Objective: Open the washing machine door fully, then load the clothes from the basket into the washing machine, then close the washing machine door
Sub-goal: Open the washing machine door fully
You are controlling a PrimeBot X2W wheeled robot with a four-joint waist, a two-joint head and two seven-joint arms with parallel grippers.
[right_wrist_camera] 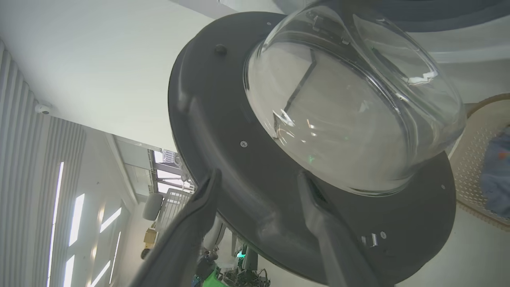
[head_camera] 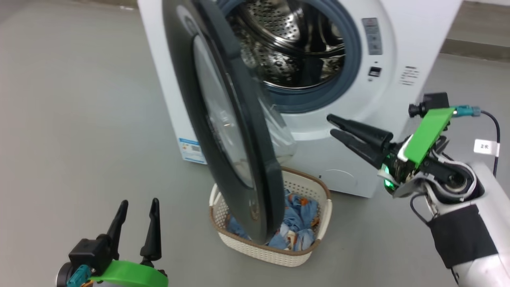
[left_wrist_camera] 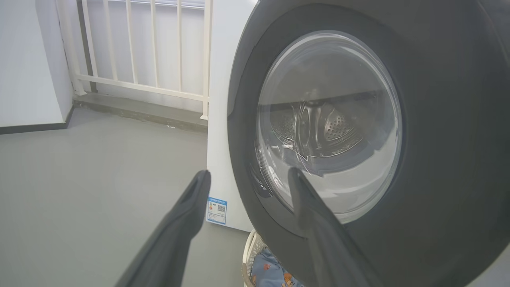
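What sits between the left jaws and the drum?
The washing machine door, partly open. In the left wrist view its glass window stands ahead of the left jaws, with the drum seen through it.

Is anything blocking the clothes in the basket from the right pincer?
Partly: the half-open washing machine door hangs over the left side of the basket, hiding some clothes; the rest lie exposed toward the right pincer.

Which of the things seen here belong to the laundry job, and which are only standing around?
Part of the job: washing machine door, washing machine, basket, clothes.

Just around: white railing, grey floor.
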